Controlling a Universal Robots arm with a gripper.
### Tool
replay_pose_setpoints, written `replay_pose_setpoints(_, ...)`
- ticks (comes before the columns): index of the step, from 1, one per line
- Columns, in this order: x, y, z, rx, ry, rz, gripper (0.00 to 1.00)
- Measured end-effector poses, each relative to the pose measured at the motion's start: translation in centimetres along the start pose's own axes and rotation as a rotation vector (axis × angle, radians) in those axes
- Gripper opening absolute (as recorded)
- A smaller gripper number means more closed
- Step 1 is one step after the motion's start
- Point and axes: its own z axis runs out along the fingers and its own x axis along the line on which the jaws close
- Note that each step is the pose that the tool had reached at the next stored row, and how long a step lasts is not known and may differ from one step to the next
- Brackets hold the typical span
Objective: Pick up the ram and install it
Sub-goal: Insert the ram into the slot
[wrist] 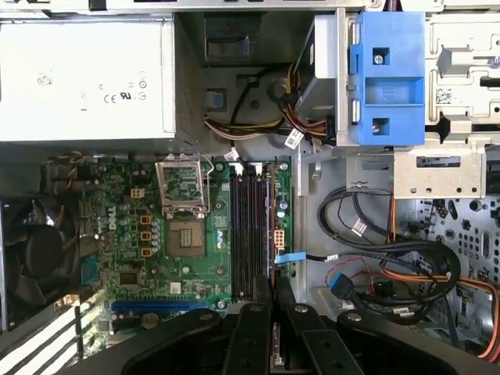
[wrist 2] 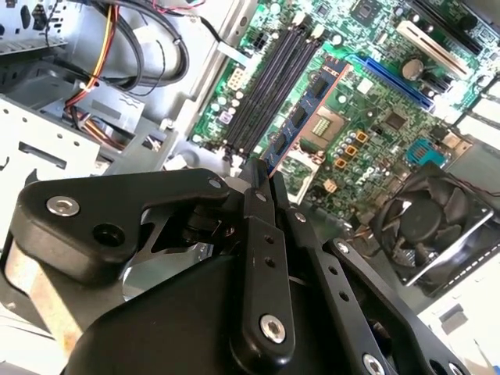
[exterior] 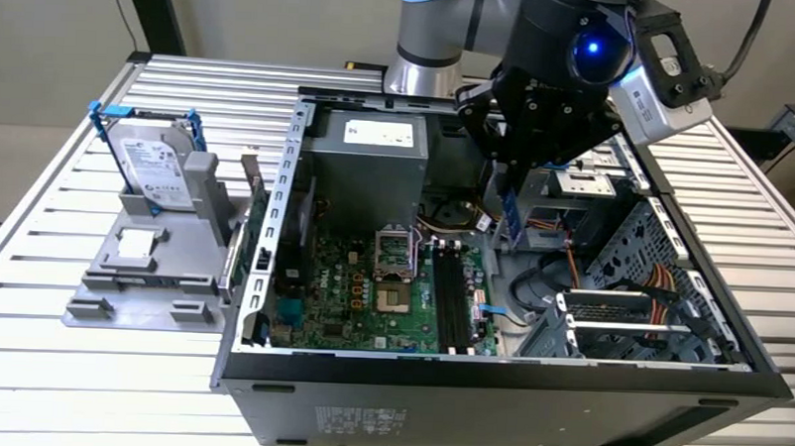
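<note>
We see the claw (exterior: 512, 175) hanging inside the open computer case (exterior: 498, 390), which lies on its side on the slatted tabletop (exterior: 87, 391). The claw's jaws are closed on the ram (exterior: 511, 219), pinching it by one end so that the stick hangs long-side down, upright, in the exterior view. Its lower end is in the air above the case floor, close to the far end of the memory slots (exterior: 454, 299) and toward the exterior view's right of them, not touching them.

In the second wrist view the ram (wrist 2: 306, 109) runs out from between the black fingers (wrist 2: 258, 203), showing its blue-green face with black chips. Behind it lie the 4 dark memory slots (wrist 2: 269, 86) on the green motherboard (wrist 2: 375, 117), and a black fan (wrist 2: 426, 223) sits nearby. In the first wrist view the slots (wrist: 250, 226) run straight out from the fingertips. The processor socket (wrist: 185, 234) is just beside them, the pale power supply (wrist: 86, 78) lies beyond, and a blue bracket (wrist: 387, 78) stands over a tangle of cables (wrist: 391, 266).

Outside the case, on the exterior view's left, a silver hard drive (exterior: 150, 170) with blue handles stands upright in a grey fixture (exterior: 138, 278) on the tabletop, well apart from the claw.
</note>
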Motion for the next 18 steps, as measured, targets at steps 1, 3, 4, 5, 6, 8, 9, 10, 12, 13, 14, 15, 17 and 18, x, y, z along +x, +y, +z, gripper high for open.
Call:
replay_pose_setpoints(1, 0.00, 0.00, 0.01, -0.0001, -0.0006, 0.000, 0.00)
replay_pose_setpoints(3, 0.01, 0.00, 0.03, -0.0002, -0.0011, 0.008, 0.00)
replay_pose_setpoints(4, 0.01, 0.00, 0.04, -0.0002, -0.0013, 0.011, 0.00)
replay_pose_setpoints(5, 0.01, 0.00, 0.06, -0.0001, -0.0018, 0.014, 0.00)
replay_pose_setpoints(6, 0.01, 0.00, 0.07, -0.0001, -0.0022, 0.017, 0.00)
replay_pose_setpoints(8, 0.01, 0.00, 0.09, 0.0000, -0.0028, 0.023, 0.00)
replay_pose_setpoints(9, 0.01, 0.00, 0.10, 0.0000, -0.0032, 0.024, 0.00)
replay_pose_setpoints(10, 0.01, 0.00, 0.10, -0.0001, -0.0035, 0.026, 0.00)
replay_pose_setpoints(12, 0.01, 0.00, 0.10, -0.0001, -0.0036, 0.027, 0.00)
replay_pose_setpoints(13, 0.01, 0.00, 0.10, -0.0001, -0.0036, 0.027, 0.00)
replay_pose_setpoints(14, 0.01, 0.00, 0.11, -0.0001, -0.0036, 0.027, 0.00)
replay_pose_setpoints(15, 0.01, 0.00, 0.10, -0.0001, -0.0036, 0.027, 0.00)
replay_pose_setpoints(17, 0.01, 0.00, 0.12, -0.0001, -0.0036, 0.027, 0.00)
replay_pose_setpoints(18, 0.01, 0.00, 0.16, -0.0004, -0.0037, 0.027, 0.00)
